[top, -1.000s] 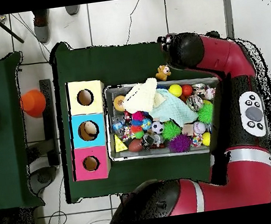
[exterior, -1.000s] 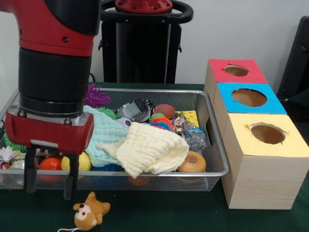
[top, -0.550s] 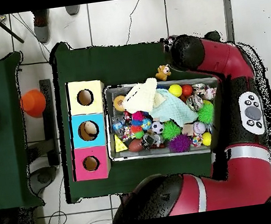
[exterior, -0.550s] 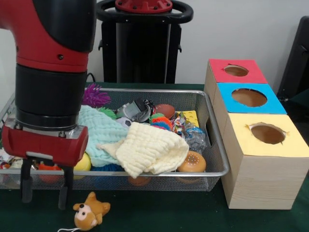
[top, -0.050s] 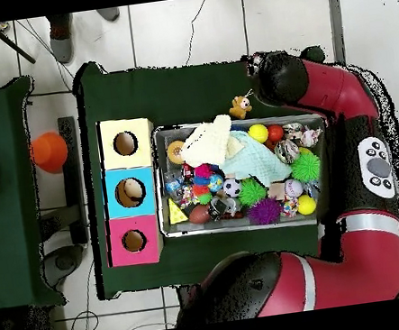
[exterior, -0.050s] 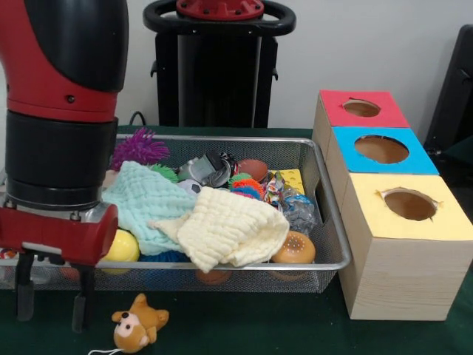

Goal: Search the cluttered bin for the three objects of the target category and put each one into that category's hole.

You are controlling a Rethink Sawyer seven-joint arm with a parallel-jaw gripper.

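Bin (exterior, -0.050s: 325, 222) of wire mesh sits on the green table, heaped with toys, and the gripper (exterior, -0.050s: 50, 307) hangs outside its front wall, near the corner farthest from the boxes, with two dark fingers (exterior, -0.050s: 80, 310) spread apart and nothing between them. A small brown plush bear (exterior, -0.050s: 139, 320) lies on the cloth just beside those fingers, not touched by them. Compared with a second ago, the gripper has slid sideways away from the bear and a little lower, uncovering a yellow ball (exterior, -0.050s: 122, 246) inside the bin. The bin's contents look unmoved: a pale yellow cloth (exterior, -0.050s: 229, 225) overlaps a mint cloth (exterior, -0.050s: 148, 205), with a burger bun toy (exterior, -0.050s: 294, 248) against the front wall and a purple spiky ball (exterior, -0.050s: 140, 146) at the back.

Beside the bin stand three boxes with round holes, topped red (exterior, -0.050s: 362, 109), blue (exterior, -0.050s: 380, 150) and yellow (exterior, -0.050s: 409, 205). The table cloth (exterior, -0.050s: 244, 325) is dark green, the wall behind pale.

Only the overhead view shows the tiled floor (top, -0.050s: 194, 27), a second green table bearing a blue bowl (top, -0.050s: 49, 152), and something lying inside the blue box's hole (top, -0.050s: 132, 191).
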